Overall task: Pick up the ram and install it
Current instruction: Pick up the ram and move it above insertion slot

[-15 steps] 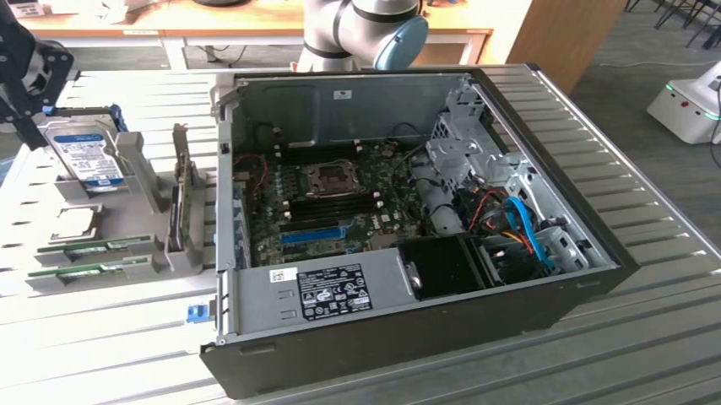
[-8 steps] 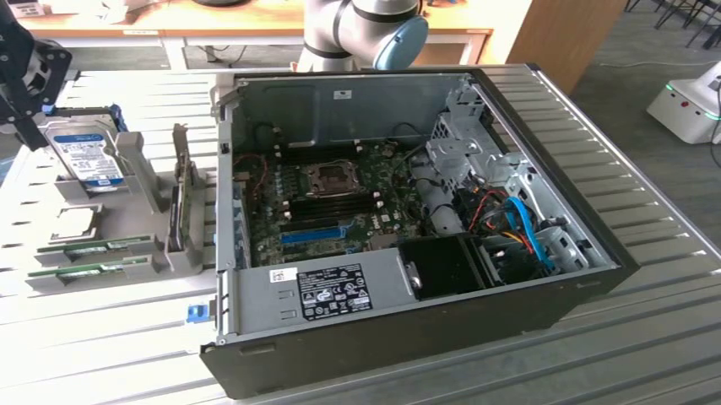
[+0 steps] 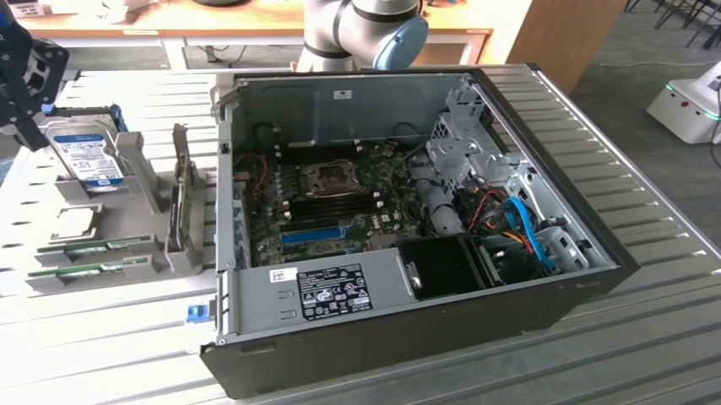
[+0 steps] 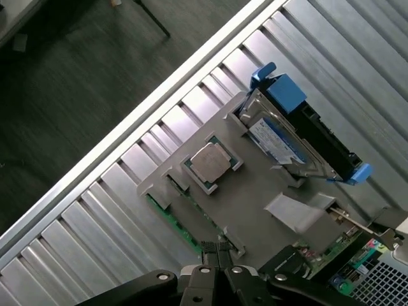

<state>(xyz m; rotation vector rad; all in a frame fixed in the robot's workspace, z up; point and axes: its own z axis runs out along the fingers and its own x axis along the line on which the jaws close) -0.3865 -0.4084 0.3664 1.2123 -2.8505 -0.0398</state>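
Hand (image 4: 217, 254): shut tight, holds nothing, hangs over the gray tray (image 4: 255, 210).
Ram (image 4: 173, 223): green stick in a tray slot, just below the hand; its long side points toward the hand.
Surface (image 4: 95, 220): ribbed metal; open computer (image 3: 338, 101) beside the tray.
Room: dark floor (image 4: 64, 76), wooden desk (image 3: 225, 17).

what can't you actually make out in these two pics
ram, wrist view: stands on edge in the grey holder, so its label and chips are hidden.
hand, wrist view: mostly cut off by the picture's edge.
memory slots, exterior view: too small to tell if they are free.
hard drive, exterior view: label text too small to read.
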